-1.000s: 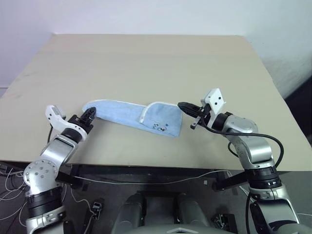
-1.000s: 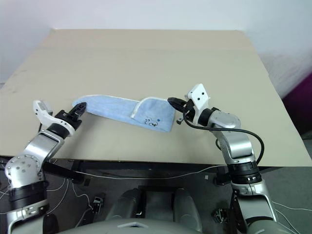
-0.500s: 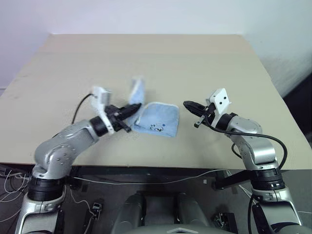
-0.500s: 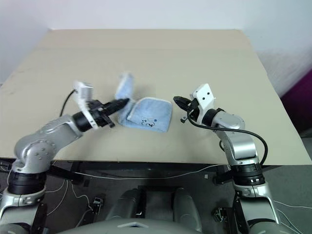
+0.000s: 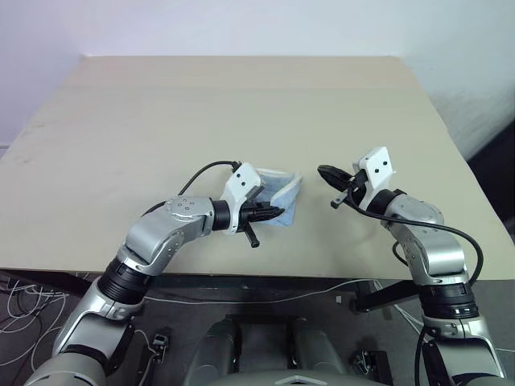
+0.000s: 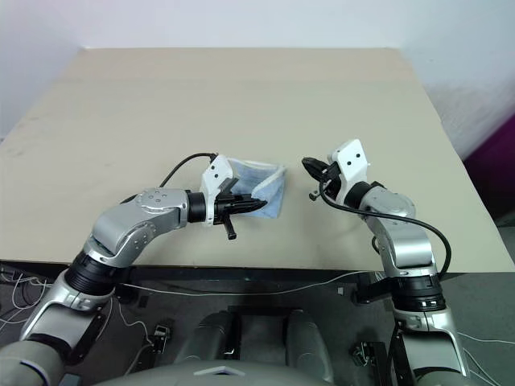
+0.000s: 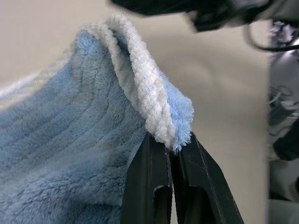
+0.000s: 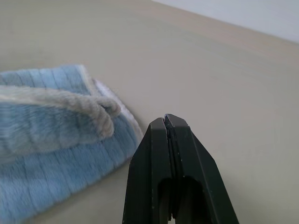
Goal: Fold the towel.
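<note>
towel (image 5: 283,201) folded on table (image 5: 241,104), left gripper (image 7: 170,147) pinching edge

Table (image 5: 241,104): large, rectangular, pale beige top, matte, filling the centre of the frame; front edge runs across the lower third.
Wall (image 5: 241,24): plain white, along the top of the frame and down the upper right.
Floor (image 5: 24,297): dark grey, below the table's front edge.
Cables (image 5: 20,301): white, loosely tangled at lower left; one strand (image 5: 322,293) runs beneath the table edge.
Dark area (image 6: 491,169): at right edge, purplish-dark, beside the wall.
Light: even, soft, no hard shadows.
</note>
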Action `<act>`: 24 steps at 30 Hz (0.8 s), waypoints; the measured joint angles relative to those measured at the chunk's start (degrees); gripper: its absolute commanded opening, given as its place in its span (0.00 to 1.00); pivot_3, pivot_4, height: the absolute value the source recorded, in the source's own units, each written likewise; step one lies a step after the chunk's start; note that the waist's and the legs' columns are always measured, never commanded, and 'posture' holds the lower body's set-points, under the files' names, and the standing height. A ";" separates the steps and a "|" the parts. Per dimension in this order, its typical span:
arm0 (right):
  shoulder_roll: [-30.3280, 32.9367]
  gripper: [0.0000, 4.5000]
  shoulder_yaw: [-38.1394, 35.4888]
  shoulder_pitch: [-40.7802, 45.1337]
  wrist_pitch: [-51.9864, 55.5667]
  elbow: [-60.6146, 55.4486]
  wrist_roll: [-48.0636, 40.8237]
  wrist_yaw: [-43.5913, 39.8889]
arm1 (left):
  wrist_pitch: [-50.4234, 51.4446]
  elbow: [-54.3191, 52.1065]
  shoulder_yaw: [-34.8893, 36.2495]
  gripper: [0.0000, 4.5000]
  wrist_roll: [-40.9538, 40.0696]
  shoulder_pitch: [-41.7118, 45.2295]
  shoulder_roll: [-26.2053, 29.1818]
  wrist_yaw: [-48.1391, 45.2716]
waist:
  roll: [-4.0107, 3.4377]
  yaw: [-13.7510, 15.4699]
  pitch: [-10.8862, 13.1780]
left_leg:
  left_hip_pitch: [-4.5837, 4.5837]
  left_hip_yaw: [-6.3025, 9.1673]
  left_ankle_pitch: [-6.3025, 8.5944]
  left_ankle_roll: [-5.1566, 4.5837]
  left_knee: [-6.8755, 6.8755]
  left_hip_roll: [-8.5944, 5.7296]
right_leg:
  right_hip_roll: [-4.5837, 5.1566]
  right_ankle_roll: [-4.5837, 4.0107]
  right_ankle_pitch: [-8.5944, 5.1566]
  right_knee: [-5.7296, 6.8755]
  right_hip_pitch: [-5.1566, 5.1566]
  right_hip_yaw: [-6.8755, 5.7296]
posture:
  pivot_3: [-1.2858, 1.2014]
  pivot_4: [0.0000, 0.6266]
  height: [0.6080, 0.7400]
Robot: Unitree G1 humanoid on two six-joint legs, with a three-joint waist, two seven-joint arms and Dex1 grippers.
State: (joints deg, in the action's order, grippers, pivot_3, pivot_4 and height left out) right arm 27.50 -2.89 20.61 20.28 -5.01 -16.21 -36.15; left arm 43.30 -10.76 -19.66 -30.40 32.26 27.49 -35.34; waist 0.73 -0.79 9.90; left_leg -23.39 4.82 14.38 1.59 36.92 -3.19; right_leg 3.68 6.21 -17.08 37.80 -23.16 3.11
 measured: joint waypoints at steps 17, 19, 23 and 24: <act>0.25 0.00 -0.06 -0.27 0.00 -1.25 0.23 0.25 | -1.09 4.45 0.70 0.23 8.53 0.26 -7.73 0.89 | 0.01 0.09 0.00 | -0.01 0.00 0.00 0.00 0.04 0.00 | 0.01 0.01 0.00 0.00 0.01 -0.01 | 0.52 0.24 1.00; 0.30 0.00 -0.06 -0.27 0.00 -1.25 0.24 0.22 | -1.01 4.12 1.47 0.38 7.92 0.24 -8.02 -0.02 | 0.01 0.06 0.00 | -0.01 0.00 0.00 0.00 0.04 0.00 | 0.01 0.01 0.00 0.00 0.01 -0.01 | 0.52 0.24 1.00; 0.37 0.00 -0.06 -0.27 0.01 -1.25 0.27 0.18 | 0.24 1.31 4.44 0.69 4.76 -0.20 -7.74 -2.56 | 0.01 0.03 0.00 | -0.01 0.01 0.00 0.00 0.04 0.00 | 0.01 0.01 0.00 0.01 0.00 0.00 | 0.52 0.24 1.00; 0.37 0.00 -0.06 -0.27 0.01 -1.25 0.27 0.18 | 0.34 0.52 5.24 0.76 4.32 -0.41 -7.23 -3.17 | 0.01 0.00 0.00 | -0.01 0.00 0.00 0.00 0.04 0.00 | 0.01 0.01 0.00 0.01 0.00 0.00 | 0.52 0.24 1.00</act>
State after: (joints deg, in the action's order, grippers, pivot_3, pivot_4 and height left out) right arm 27.87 -2.94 20.34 20.29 -6.26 -15.94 -35.97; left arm 43.65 -10.24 -14.42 -26.08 31.85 20.26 -38.52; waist 0.74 -0.79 9.90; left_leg -23.40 4.82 14.38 1.59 36.96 -3.19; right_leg 3.69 6.22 -17.08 37.80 -23.16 3.11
